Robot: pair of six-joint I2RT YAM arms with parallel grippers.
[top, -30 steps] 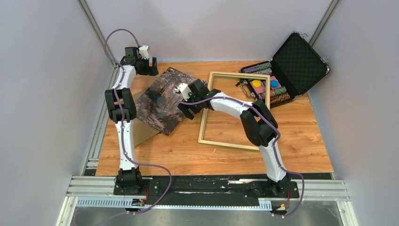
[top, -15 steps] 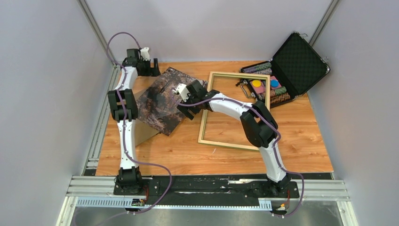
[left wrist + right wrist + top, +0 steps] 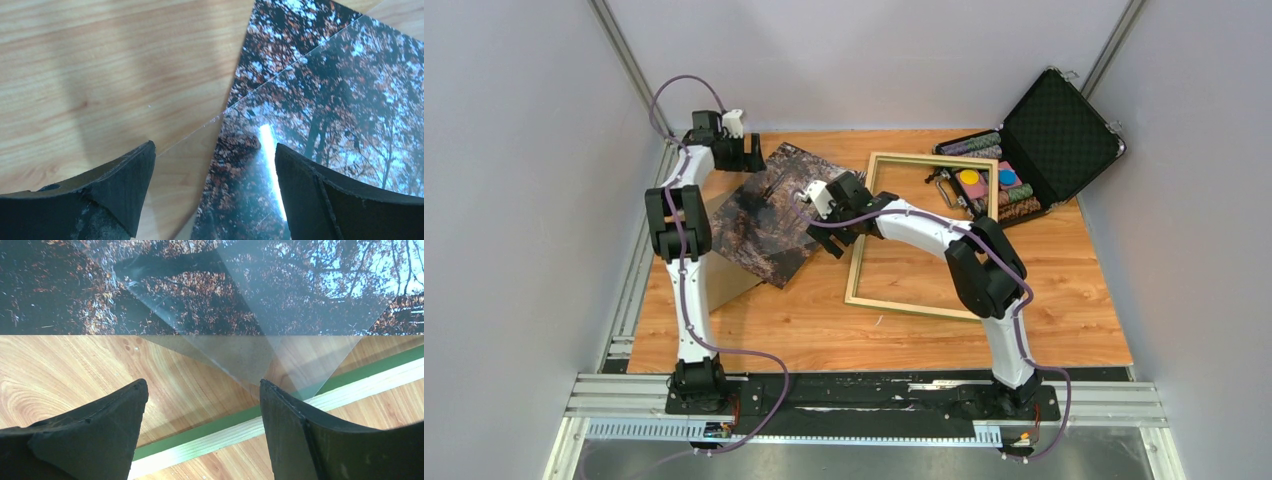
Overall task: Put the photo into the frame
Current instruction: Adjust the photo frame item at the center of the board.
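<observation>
Both mine spread, holding nothing: left gripper (image 3: 212, 155) over far corner of photo (image 3: 774, 215), right gripper (image 3: 202, 390) at edge nearest frame (image 3: 904, 305). Photo lies flat beside frame, not inside; clear sheet (image 3: 250, 355) on top. Better to pinch print edge only, lift low.

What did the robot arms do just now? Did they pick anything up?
The left claw moved down a little near the photo's far corner. The right claw shifted slightly right, toward the frame. Both are open, holding nothing. The photo and frame stayed put.
</observation>
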